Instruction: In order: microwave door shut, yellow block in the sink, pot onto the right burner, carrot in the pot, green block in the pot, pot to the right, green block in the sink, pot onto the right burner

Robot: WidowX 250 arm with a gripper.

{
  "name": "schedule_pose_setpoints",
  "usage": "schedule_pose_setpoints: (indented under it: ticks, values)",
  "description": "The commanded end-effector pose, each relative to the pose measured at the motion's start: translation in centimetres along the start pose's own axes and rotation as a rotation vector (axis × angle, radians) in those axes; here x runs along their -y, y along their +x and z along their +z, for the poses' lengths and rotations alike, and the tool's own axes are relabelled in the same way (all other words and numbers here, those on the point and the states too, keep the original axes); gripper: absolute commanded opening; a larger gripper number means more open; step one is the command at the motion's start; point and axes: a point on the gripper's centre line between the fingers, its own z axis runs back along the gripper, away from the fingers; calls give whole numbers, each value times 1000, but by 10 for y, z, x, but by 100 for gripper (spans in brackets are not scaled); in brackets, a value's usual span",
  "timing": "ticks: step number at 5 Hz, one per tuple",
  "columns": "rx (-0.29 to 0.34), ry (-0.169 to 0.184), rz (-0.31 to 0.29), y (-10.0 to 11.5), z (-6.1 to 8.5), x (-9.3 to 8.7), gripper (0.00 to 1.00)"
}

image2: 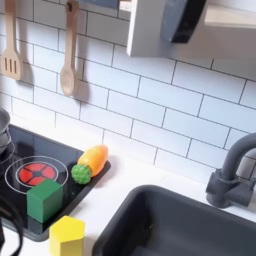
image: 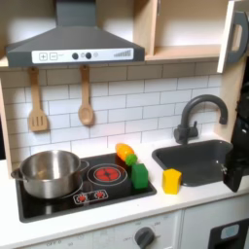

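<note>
The microwave door (image: 234, 35) stands open at the upper right edge of the first exterior view, its dark handle facing out. The steel pot (image: 49, 171) sits on the left burner. The carrot (image: 124, 153) (image2: 91, 159) lies at the stove's back right corner. In front of it the green block (image: 140, 176) (image2: 44, 200) rests on the stove's right edge. The yellow block (image: 172, 181) (image2: 66, 234) stands on the counter between stove and sink (image: 199, 161) (image2: 190, 226). My gripper (image: 236, 171) is a dark shape at the first exterior view's right edge beside the sink; its fingers are unclear.
The red right burner (image: 107, 175) (image2: 34, 173) is bare. A dark arched faucet (image: 199, 113) (image2: 236, 172) rises behind the sink. Wooden utensils (image: 60, 105) hang on the tiled wall under the range hood (image: 73, 44).
</note>
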Motion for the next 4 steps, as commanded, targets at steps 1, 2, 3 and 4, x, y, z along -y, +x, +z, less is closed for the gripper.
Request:
schedule_pose_setpoints:
  ticks: [1,2,3,4]
  values:
    - [0,0,0,0,0,0,100]
    - [6,26,3,14,-1,-8,100]
    - [-12,41,14,24,-7,-17,100]
    - [-5,60,29,34,-7,-28,100]
